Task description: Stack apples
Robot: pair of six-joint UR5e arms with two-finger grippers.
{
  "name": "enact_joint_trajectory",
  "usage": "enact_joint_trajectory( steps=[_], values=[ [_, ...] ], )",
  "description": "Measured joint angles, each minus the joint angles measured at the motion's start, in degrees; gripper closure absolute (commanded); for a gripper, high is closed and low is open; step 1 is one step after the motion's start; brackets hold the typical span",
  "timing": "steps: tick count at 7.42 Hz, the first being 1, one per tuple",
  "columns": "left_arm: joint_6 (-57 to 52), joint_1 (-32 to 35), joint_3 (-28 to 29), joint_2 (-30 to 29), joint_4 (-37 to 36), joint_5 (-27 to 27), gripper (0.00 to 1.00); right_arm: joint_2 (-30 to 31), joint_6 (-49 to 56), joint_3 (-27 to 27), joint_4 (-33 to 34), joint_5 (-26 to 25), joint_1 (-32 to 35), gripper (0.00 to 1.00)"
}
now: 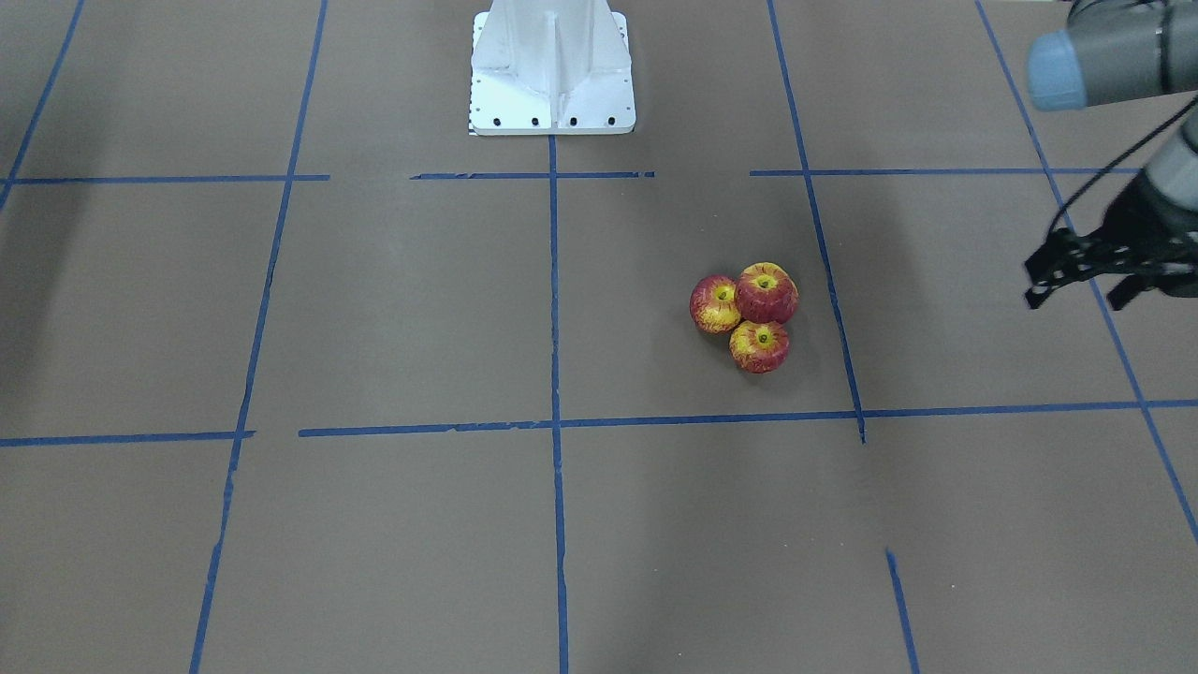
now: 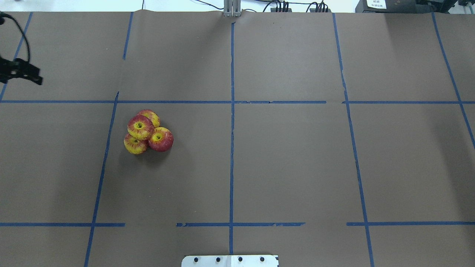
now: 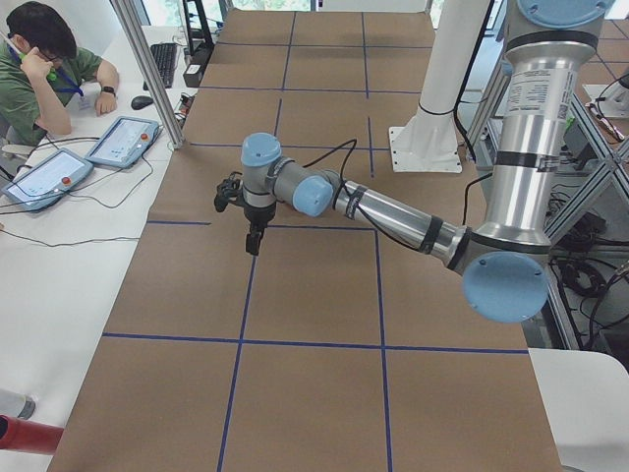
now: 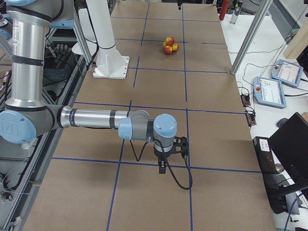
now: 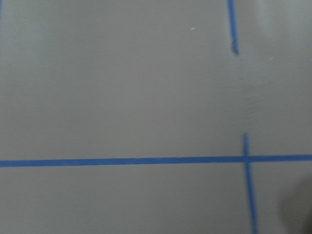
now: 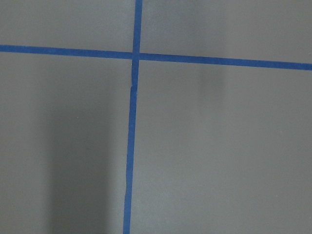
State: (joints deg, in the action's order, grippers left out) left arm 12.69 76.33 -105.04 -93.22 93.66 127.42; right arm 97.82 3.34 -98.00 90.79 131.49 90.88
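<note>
Four red-and-yellow apples sit in a tight cluster on the brown table. In the overhead view one apple (image 2: 140,127) rests on top of three others (image 2: 160,139), (image 2: 134,145), (image 2: 151,116). The front-facing view shows the top apple (image 1: 767,293) and two lower ones (image 1: 715,303), (image 1: 759,345). The cluster also shows far off in the exterior right view (image 4: 169,45). My left gripper (image 1: 1076,300) (image 2: 26,73) hangs open and empty, well away from the apples at the table's side. My right gripper (image 4: 163,166) shows only in the exterior right view, far from the apples; it is open and empty.
The white robot base (image 1: 552,75) (image 2: 230,260) stands at the table's middle edge. Blue tape lines (image 2: 232,111) divide the brown surface into squares. A seated operator (image 3: 39,59) and teach pendants (image 3: 118,143) are beyond the table's far side.
</note>
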Motion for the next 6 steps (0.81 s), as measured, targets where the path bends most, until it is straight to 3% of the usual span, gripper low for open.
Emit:
enact_joint_trajectory(
  steps=[2,4,6],
  values=[
    [-21.78,10.28,1.66,3.73,-7.86,0.66,0.0,0.0,0.0,0.0,0.0,0.0,0.0,0.0],
    [-27.92,15.31,3.16,8.29,-9.06,3.04,0.0,0.0,0.0,0.0,0.0,0.0,0.0,0.0],
    [-27.37,16.26,3.51,9.95,-8.88,6.01,0.0,0.0,0.0,0.0,0.0,0.0,0.0,0.0]
  ],
)
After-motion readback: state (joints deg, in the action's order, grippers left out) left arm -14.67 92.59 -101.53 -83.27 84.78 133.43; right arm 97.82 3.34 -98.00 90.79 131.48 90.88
